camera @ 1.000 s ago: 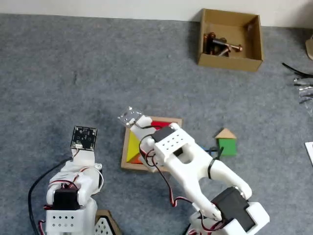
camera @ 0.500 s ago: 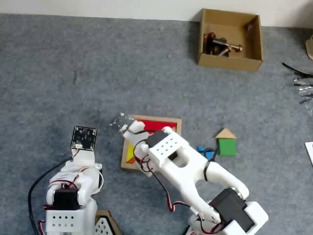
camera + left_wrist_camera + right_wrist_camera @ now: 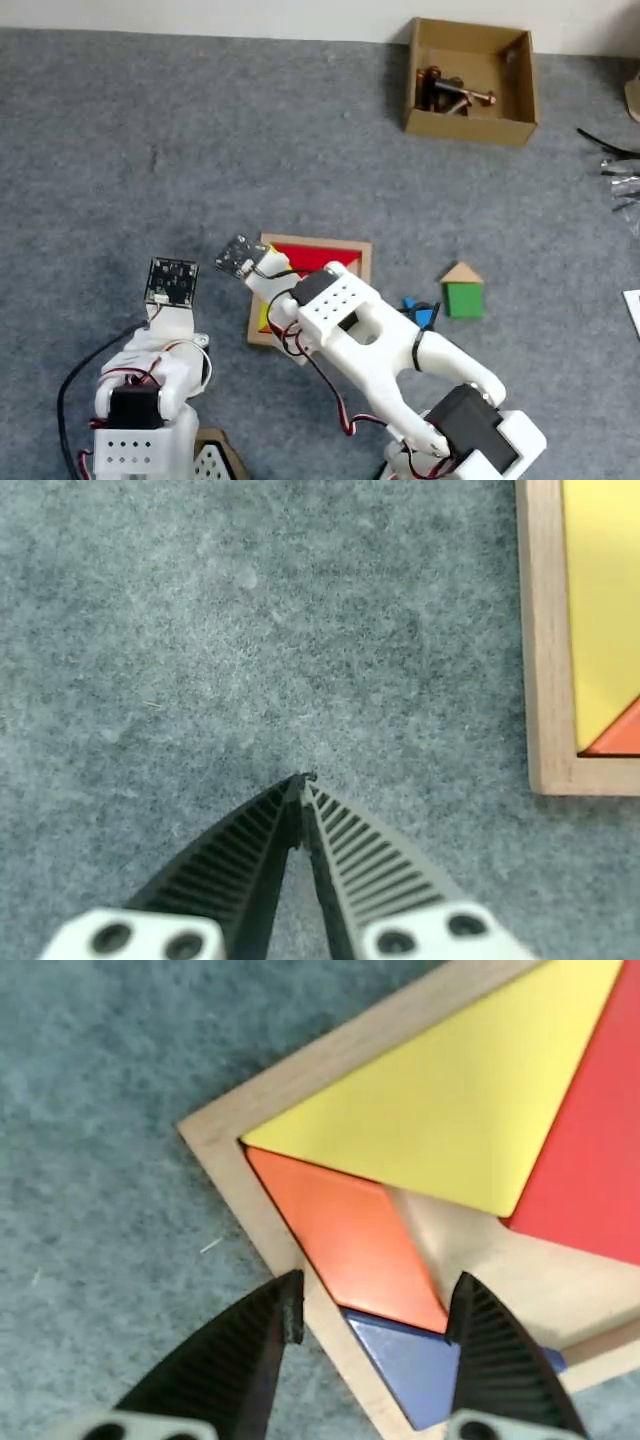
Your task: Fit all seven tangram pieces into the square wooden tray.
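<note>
Since a second ago the right arm has swung leftward across the wooden tray [image 3: 318, 241], uncovering more of the red piece [image 3: 312, 256], while the left arm has kept its place. The right gripper [image 3: 378, 1310] hangs over the near left corner of the tray with its jaws open and nothing held between them. Below them lies the orange parallelogram [image 3: 350, 1235], and a dark blue piece [image 3: 410, 1360] touches its end; whether that blue piece sits flat in the tray cannot be told. A large yellow triangle [image 3: 450, 1110] fills the tray's left side, edge to edge with the orange piece and the red one. Bare wood shows between orange, yellow and red. The left gripper [image 3: 302, 790] rests low over the grey counter [image 3: 150, 120] just left of the tray, its jaws closed tip to tip on nothing. To the right of the tray and apart from it, a green square [image 3: 464, 300] lies on the counter with a tan triangle [image 3: 461, 272] touching its far edge, and a lighter blue piece [image 3: 420, 312] lies beside the right arm. A cardboard box [image 3: 465, 128] holding metal parts stands at the far side of the counter.
</note>
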`<state>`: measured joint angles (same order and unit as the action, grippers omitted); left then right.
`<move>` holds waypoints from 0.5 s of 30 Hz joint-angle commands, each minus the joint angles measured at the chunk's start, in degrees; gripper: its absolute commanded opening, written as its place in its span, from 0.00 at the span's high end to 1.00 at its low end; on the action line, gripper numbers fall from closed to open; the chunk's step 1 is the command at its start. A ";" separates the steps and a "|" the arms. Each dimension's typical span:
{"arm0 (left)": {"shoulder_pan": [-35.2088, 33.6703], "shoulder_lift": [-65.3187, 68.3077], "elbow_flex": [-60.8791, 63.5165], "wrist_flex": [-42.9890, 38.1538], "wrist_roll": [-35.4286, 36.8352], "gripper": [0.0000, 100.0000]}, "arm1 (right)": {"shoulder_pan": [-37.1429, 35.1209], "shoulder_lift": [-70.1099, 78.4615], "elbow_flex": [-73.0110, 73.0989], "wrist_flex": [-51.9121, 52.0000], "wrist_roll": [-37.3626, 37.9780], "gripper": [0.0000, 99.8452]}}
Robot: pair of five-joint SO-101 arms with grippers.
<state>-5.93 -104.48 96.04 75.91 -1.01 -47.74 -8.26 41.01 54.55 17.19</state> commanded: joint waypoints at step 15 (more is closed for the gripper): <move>0.66 -0.57 1.01 0.18 0.09 0.99 | 17.54 -28.62 1.71 2.77 0.18 0.77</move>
<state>-5.93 -104.48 96.04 75.91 -1.01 -36.22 -32.35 42.24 56.75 17.27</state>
